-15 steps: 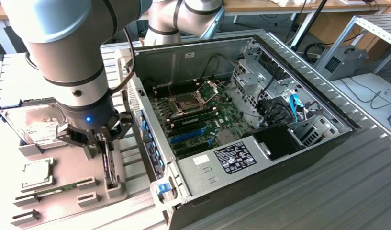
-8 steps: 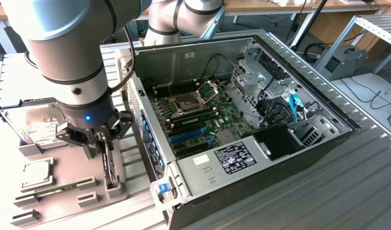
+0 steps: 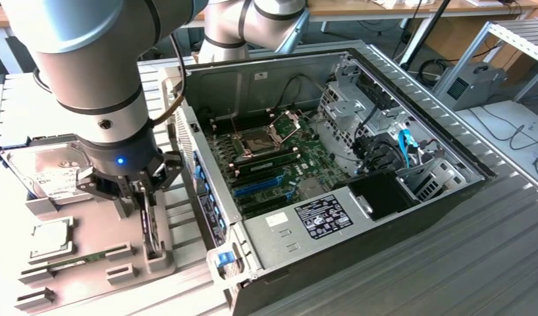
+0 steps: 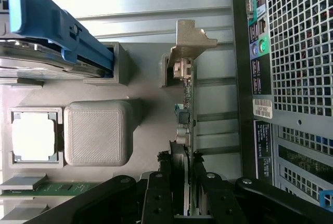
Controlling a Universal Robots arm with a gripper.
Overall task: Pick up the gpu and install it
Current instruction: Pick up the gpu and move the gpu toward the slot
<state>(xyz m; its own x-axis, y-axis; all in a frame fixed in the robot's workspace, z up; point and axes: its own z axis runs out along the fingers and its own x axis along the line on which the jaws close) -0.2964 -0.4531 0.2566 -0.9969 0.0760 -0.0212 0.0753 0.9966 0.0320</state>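
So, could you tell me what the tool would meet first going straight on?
The gpu, standing on edge in the grey holder right beneath the tool; it may already be touching it.

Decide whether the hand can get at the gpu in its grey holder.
Likely yes: the hand is down around the gpu, nothing lies between them, and the computer case stands clear beside it.

Arm [image 3: 89,59] upright, wrist pointing down; hand [image 3: 145,192] fingers pinching gpu [image 4: 188,104] edge.
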